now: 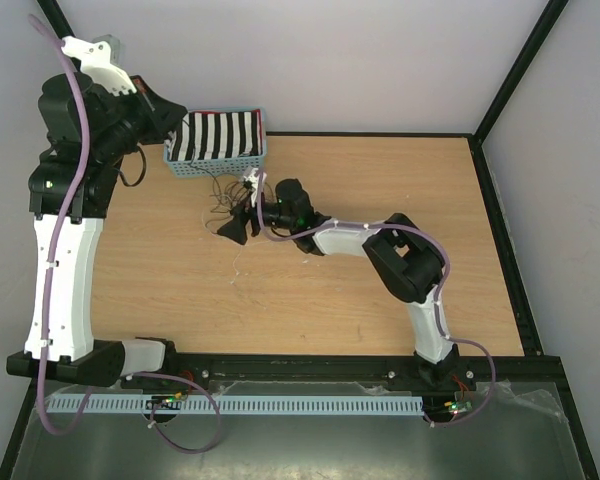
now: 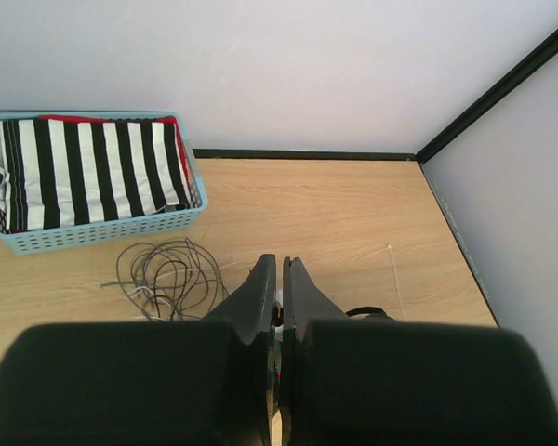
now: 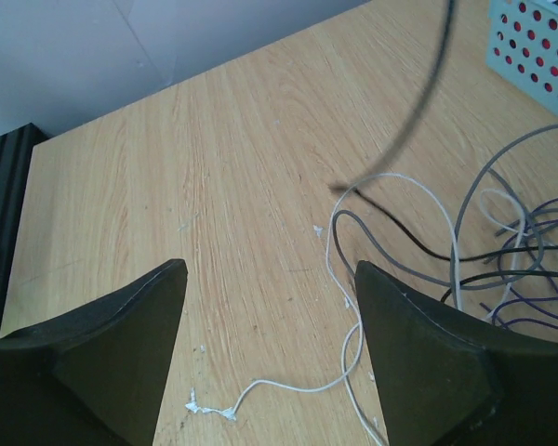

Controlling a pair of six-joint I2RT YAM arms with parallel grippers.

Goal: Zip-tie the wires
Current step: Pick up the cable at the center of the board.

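Note:
The wires [image 1: 223, 200] lie in a loose curl of thin dark and pale strands on the wooden table [image 1: 380, 200], just in front of the basket. My right gripper [image 1: 236, 228] is low at their near edge. In the right wrist view it [image 3: 270, 271] stands open over the wood, and the wires [image 3: 488, 242] spread to its right. One white strand [image 3: 346, 367] trails between the fingers, close to the right one. My left gripper [image 1: 167, 113] is raised at the far left by the basket. In its own view it [image 2: 280, 265] is shut, with the wires [image 2: 163, 274] on the table below and left.
A pale blue basket [image 1: 216, 166] holding striped cloth stands at the back left of the table; its rim [image 2: 93, 234] shows in the left wrist view and its corner [image 3: 539, 51] in the right wrist view. A thin pale strip [image 2: 393, 279] lies on the wood. Black frame rails edge the table.

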